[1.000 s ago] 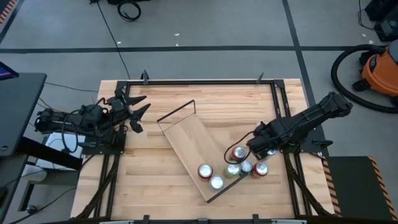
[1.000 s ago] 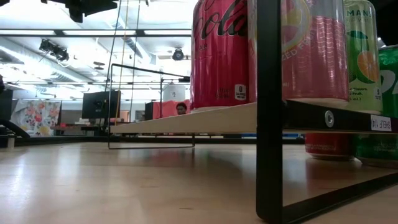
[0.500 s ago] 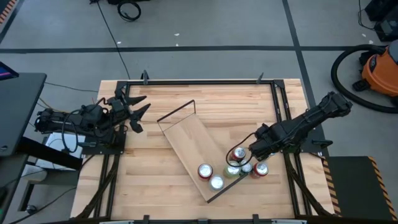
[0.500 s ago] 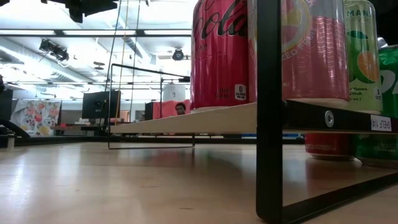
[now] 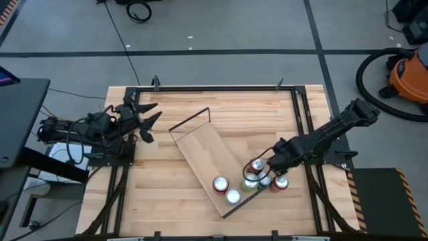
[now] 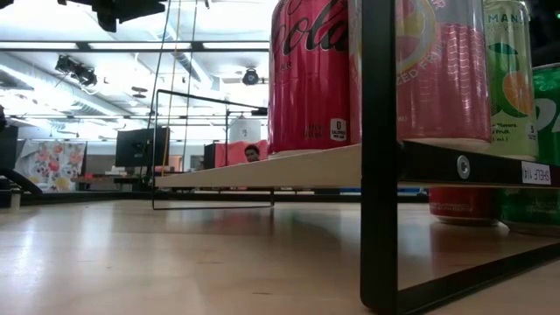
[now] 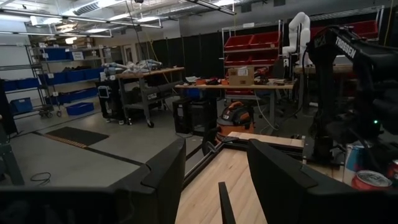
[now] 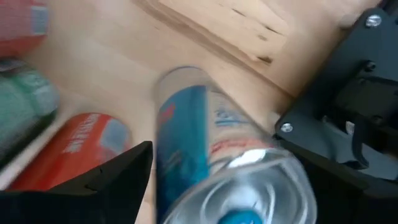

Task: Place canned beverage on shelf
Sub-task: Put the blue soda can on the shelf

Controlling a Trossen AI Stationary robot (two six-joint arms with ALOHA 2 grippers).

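Right gripper (image 5: 269, 171) spread around blue-and-silver aluminium can (image 8: 214, 155) beside long light-wood shelf (image 5: 204, 155). Left gripper (image 5: 148, 119) parted, idle at worktop (image 5: 167, 194) edge.

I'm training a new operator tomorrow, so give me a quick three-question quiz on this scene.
1. True or false: the left tool sits near the table's left edge, far from the can cluster.
2. The shelf lies: A, square to the table; B, diagonally across it; C, tipped on end.
3. Which tool is over that cluster?
Key: 1 true; 2 B; 3 the right tool.
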